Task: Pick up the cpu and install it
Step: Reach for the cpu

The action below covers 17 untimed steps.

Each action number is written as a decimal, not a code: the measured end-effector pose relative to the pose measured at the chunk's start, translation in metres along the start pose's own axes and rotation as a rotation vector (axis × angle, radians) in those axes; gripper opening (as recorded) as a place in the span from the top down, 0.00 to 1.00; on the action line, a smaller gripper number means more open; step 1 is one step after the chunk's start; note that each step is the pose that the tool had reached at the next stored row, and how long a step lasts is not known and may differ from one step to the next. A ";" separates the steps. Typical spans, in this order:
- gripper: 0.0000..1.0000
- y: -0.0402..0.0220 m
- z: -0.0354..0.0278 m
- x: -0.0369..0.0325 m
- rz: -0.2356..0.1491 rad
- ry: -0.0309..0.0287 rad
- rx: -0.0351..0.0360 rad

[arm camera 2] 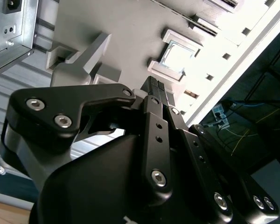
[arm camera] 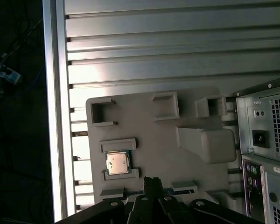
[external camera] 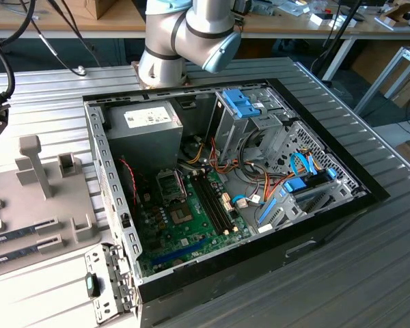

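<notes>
Your black metal hand (arm camera 2: 155, 84), fingers together, hovers near the small square silver-topped cpu (arm camera: 117, 163), seated in a grey plastic tray (external camera: 7, 191) at the exterior view's left.

The cpu (arm camera: 117, 163) lies on a fixture (arm camera: 158, 140) beside the case (arm camera: 263, 121).

cpu (arm camera: 117, 163) top: open | flanks: raised holder blocks (arm camera: 118, 144)

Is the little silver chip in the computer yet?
Out: the cpu lies flat between raised blocks on the grey fixture plate.
</notes>
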State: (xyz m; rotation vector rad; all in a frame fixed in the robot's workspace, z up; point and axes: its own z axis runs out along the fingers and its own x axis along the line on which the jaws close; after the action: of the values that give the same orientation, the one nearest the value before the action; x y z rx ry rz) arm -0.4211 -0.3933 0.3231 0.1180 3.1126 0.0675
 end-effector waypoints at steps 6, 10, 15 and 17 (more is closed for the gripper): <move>0.89 -0.0003 0.0024 0.0030 0.000 -0.0001 0.0000; 0.89 -0.0012 0.0078 0.0118 0.000 -0.0002 -0.0001; 0.89 -0.0020 0.0135 0.0192 0.000 -0.0002 -0.0001; 0.89 -0.0022 0.0144 0.0207 0.000 0.0000 0.0001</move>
State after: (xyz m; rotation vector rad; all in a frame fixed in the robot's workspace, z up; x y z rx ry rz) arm -0.4415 -0.3933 0.3081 0.1181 3.1126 0.0675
